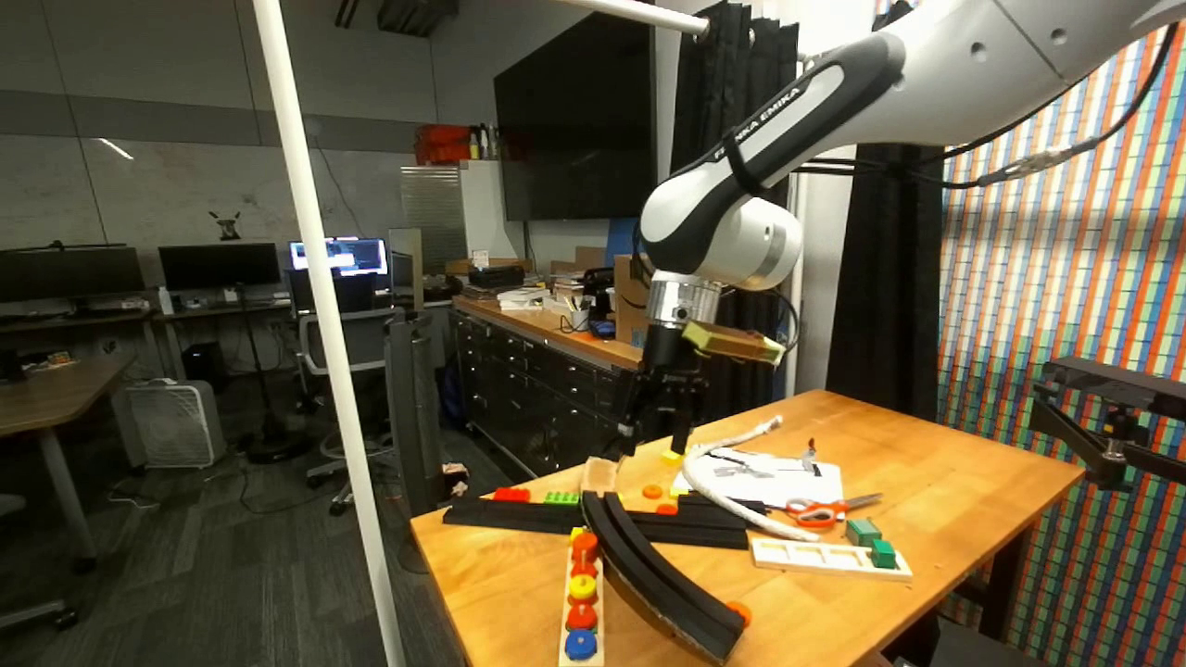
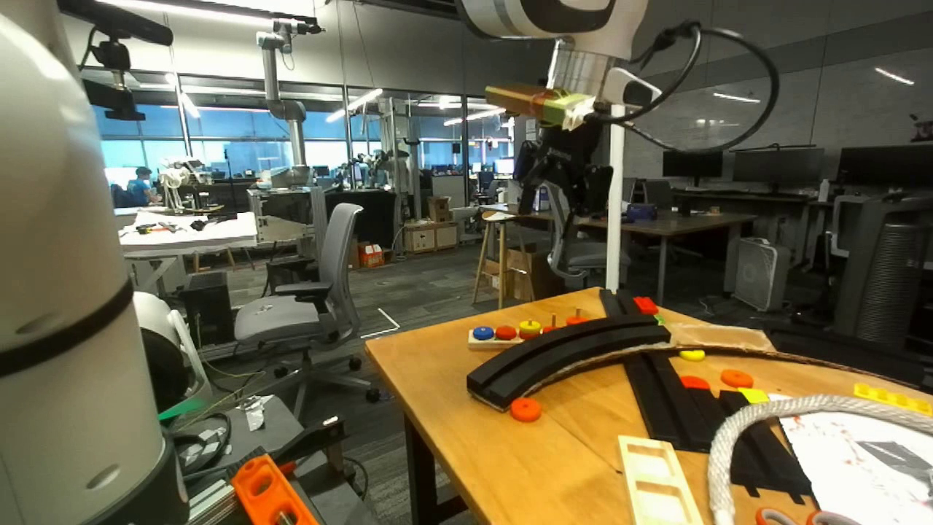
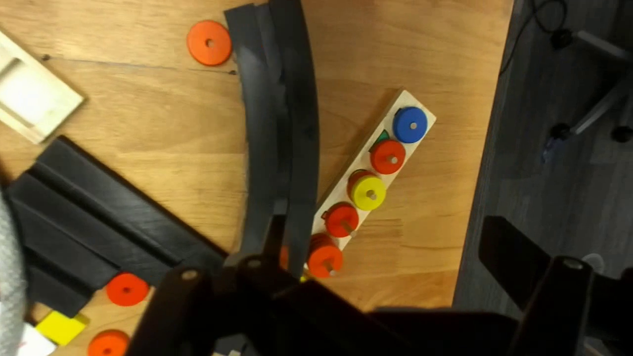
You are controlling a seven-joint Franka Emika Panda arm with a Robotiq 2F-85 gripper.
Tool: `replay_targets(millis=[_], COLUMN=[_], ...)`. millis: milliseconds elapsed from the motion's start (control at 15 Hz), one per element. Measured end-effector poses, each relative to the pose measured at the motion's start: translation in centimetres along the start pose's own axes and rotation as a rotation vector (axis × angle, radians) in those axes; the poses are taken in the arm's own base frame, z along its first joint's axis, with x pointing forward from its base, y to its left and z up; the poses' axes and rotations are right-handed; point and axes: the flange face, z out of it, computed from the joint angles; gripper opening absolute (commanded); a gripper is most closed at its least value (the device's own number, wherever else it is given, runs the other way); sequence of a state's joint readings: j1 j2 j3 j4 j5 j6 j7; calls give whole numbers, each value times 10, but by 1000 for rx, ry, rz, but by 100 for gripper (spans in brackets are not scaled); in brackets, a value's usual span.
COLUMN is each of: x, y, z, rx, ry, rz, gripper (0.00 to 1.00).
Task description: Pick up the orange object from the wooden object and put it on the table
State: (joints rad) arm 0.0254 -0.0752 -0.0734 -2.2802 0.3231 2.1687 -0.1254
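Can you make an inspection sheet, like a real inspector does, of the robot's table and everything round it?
Surface: wooden table, with many things lying across it.
Job's things: orange ring on an end peg of the wooden board.
Clutter: black track pieces, pale rope, scissors, loose orange discs.
Gripper: open, holding nothing.
Cables: black cable looping in the air beside the arm.
Surroundings: office chair and fan, both on the floor.

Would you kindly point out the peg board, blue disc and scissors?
Peg board (image 3: 361, 162): wrist view, bare top surface.
Blue disc (image 3: 404, 126): wrist view, top face.
Scissors (image 1: 836, 509): in an exterior view, orange handle.
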Motion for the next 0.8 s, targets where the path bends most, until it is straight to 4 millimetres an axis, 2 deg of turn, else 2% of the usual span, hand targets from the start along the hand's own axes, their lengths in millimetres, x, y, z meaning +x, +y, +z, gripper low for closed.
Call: replay_targets(millis=[333,533,800], x=[25,35,44], y=[-33,-39,-36], z=[55,81,114], rx=[27,43,89], ry=[-87,-125,-165], rz=[-94,-145,-199], gripper=[100,100,100])
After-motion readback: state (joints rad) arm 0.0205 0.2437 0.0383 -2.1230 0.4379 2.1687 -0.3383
